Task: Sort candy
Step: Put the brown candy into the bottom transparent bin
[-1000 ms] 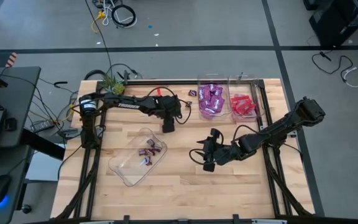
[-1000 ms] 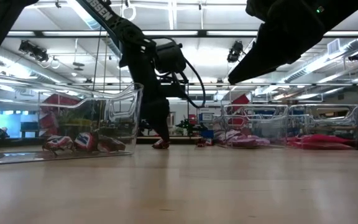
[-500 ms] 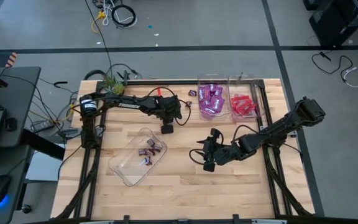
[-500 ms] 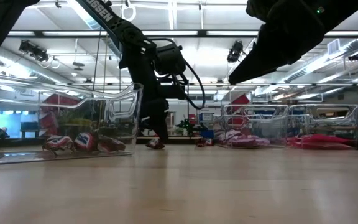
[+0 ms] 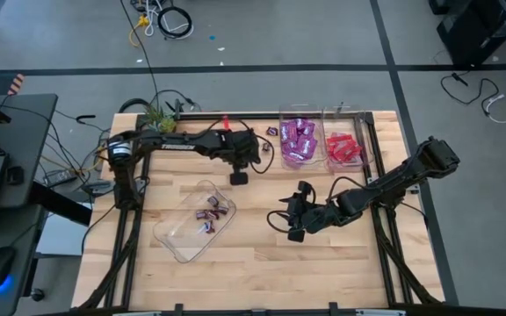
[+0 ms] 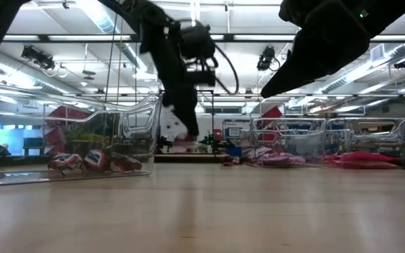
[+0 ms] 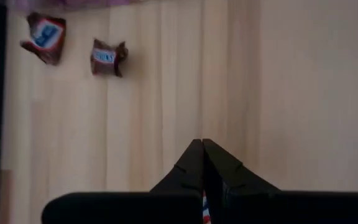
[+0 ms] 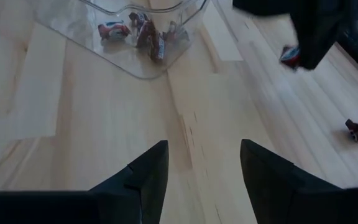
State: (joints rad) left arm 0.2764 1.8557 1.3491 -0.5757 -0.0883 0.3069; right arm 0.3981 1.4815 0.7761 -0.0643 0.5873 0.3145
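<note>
Left gripper [image 5: 239, 177] pinches one candy [image 6: 180, 140]; two candies [image 7: 109, 58] lie loose.

My two arms are showing as dark, nearly black jointed links against the pale wooden table [image 5: 262, 272]. White lettering is running along my left arm's [image 5: 178, 146] long link nearest the table's back edge, reading TROSSEN. Black cables are looping beside my left gripper [image 6: 187, 130]. My right gripper's fingers [image 8: 143, 171] are tapering into matte black wedges with angled tips.
</note>
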